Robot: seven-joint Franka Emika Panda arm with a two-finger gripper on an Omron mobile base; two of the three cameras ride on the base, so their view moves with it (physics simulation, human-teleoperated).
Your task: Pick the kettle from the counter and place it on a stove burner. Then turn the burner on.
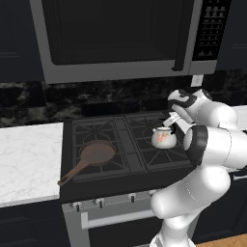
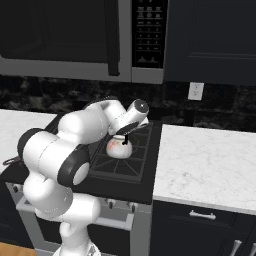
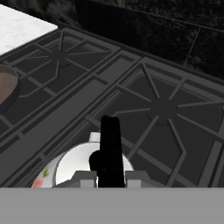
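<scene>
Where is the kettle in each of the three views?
Left base view: kettle right of centre, on the stove's right grate beside the arm.
Right base view: kettle left of centre, below the gripper.
Hand view: kettle at bottom centre, its black handle between the fingertips.
Shared landmark: the pan, left of it.

kettle (image 1: pixel 163 138) on right stove burner (image 1: pixel 155 153); pan (image 1: pixel 94 155) left

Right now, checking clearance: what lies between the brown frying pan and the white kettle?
Just bare black grate bars and the stove's centre strip, between brown frying pan and white kettle, in the left base view.
</scene>
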